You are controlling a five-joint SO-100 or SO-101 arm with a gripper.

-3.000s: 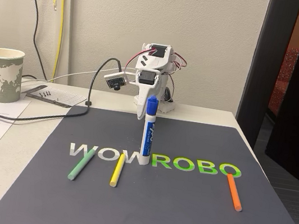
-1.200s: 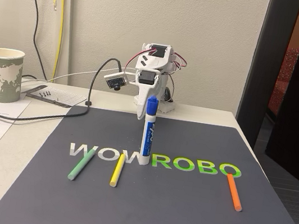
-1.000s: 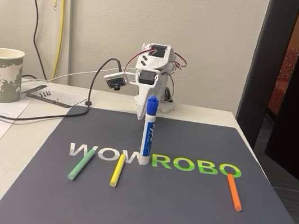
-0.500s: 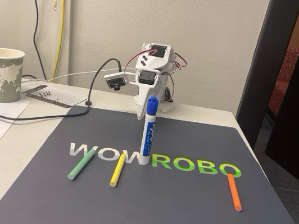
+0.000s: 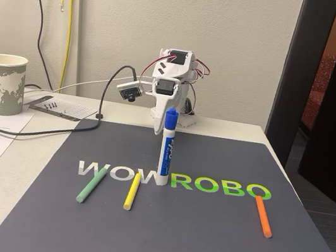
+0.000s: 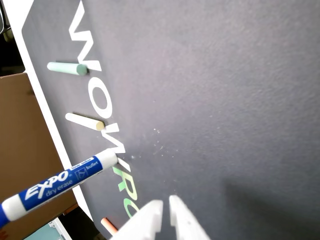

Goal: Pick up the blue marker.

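Beige wall behind, counter (image 5: 34,162) under dark mat (image 5: 200,246) lettered WOWROBO. Marker (image 5: 166,146) upright on mat, cap up, base between second W and R; seen in wrist view too (image 6: 60,181), free of the hand. Hand (image 6: 165,212) at wrist view's bottom edge, fingertips nearly together, narrow gap, holding nothing. Arm (image 5: 170,81) folded at mat's far edge, behind marker. Green stick (image 5: 91,185) and yellow stick (image 5: 131,190) left of marker, orange stick (image 5: 263,216) well right. Paper cup (image 5: 0,83) far left on counter.
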